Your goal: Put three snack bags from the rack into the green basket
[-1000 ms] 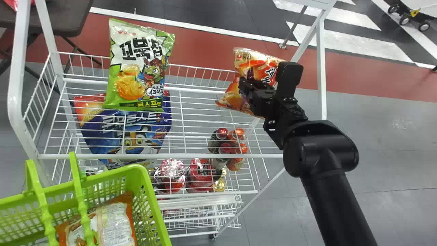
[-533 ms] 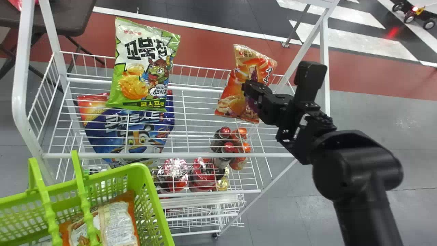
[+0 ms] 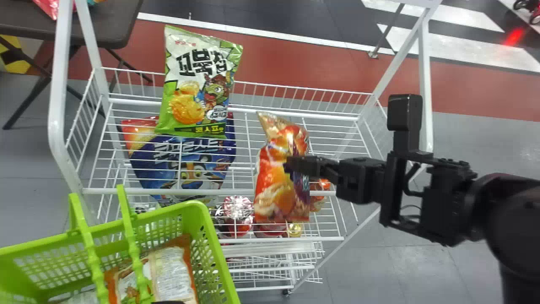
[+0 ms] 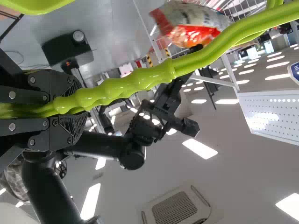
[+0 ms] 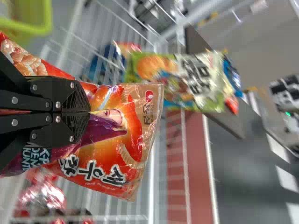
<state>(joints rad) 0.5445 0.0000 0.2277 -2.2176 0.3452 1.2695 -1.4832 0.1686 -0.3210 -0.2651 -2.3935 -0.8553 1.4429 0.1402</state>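
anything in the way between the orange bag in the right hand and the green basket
Nothing visible stands between the orange bag in the right hand and the green basket, though the bag likely must clear the basket's rim, and the raised handles cross the opening.

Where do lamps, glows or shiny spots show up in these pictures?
Head view: a red glow on the black-and-white striped floor, white glints on a round red-and-silver package; left wrist view: glaring white ceiling lights, highlights along the green plastic basket handle.
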